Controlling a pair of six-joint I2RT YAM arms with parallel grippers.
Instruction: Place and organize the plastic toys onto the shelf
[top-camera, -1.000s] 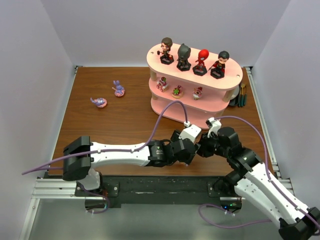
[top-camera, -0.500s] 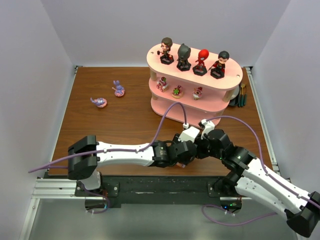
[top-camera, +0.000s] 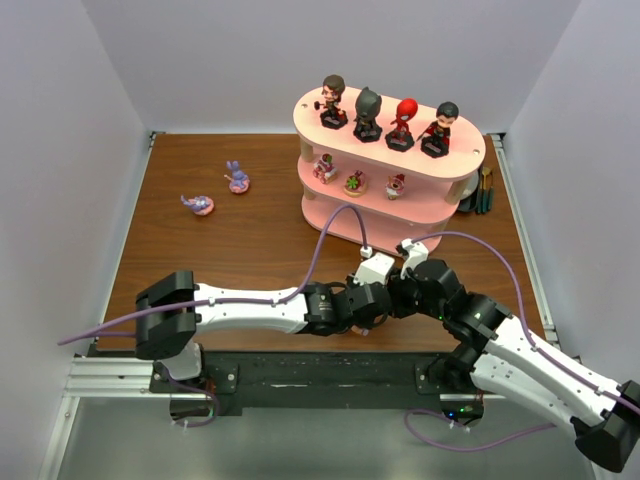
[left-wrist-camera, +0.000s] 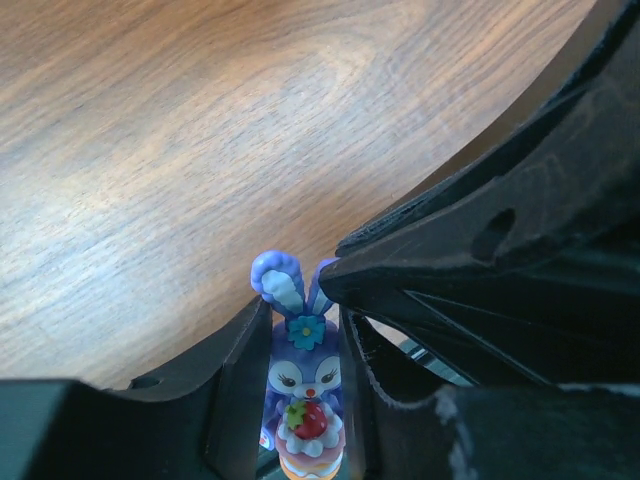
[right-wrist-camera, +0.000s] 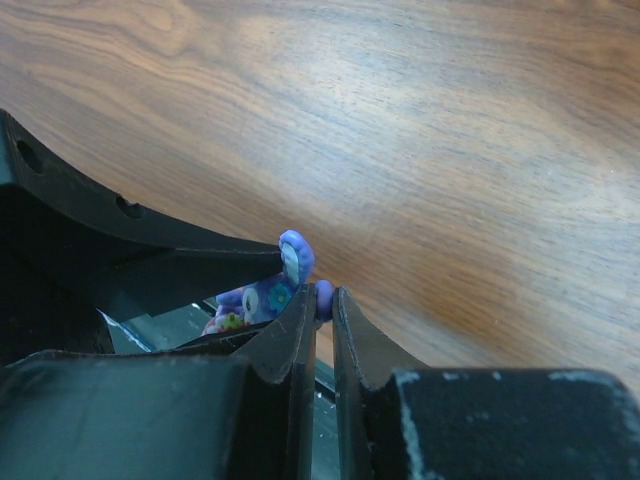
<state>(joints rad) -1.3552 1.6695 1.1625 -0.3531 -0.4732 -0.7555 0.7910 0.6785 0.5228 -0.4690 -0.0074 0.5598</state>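
The purple-blue long-eared plastic figurine (left-wrist-camera: 305, 380), probably light, stiff and slippery, is clamped at its head by the left gripper (left-wrist-camera: 298, 302) and at one ear by the right gripper (right-wrist-camera: 322, 296).

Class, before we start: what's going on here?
Both arms meet near the front of the table over one purple-blue long-eared toy. The left gripper has it between its fingers, while the right gripper pinches an ear: it looks like a hand-over. Farther back sit two more such toys; seven figurines already stand on the shelf.
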